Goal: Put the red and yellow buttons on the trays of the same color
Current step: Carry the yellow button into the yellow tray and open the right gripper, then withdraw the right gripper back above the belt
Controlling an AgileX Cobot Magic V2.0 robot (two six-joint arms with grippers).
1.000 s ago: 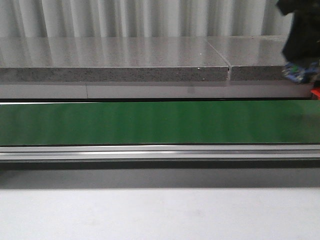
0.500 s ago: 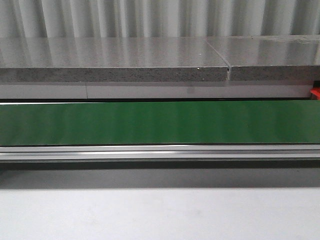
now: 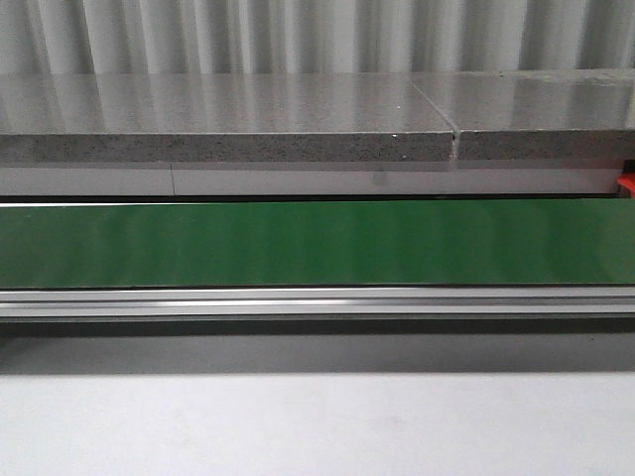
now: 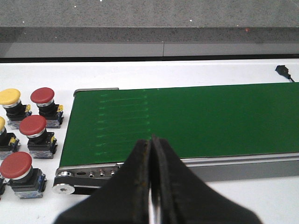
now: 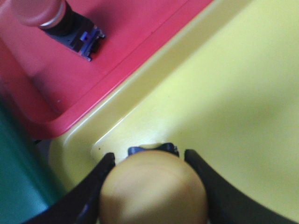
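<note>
Right wrist view | right pincer (image 5: 152, 186) grips domed yellow button (image 5: 153, 189) over glossy yellow tray (image 5: 233, 93) | left pincer (image 4: 152, 186) pressed closed, empty

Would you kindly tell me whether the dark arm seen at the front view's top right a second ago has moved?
Yes. It has left the front view, away from the grey stone ledge it overlapped.

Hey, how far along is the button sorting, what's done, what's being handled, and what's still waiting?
Done: one red button sits in the red tray. In hand: the right gripper holds a yellow button between its jaws over the yellow tray. Left: beside the green belt, three red buttons and at least one yellow one wait. The left gripper is shut and empty.
</note>
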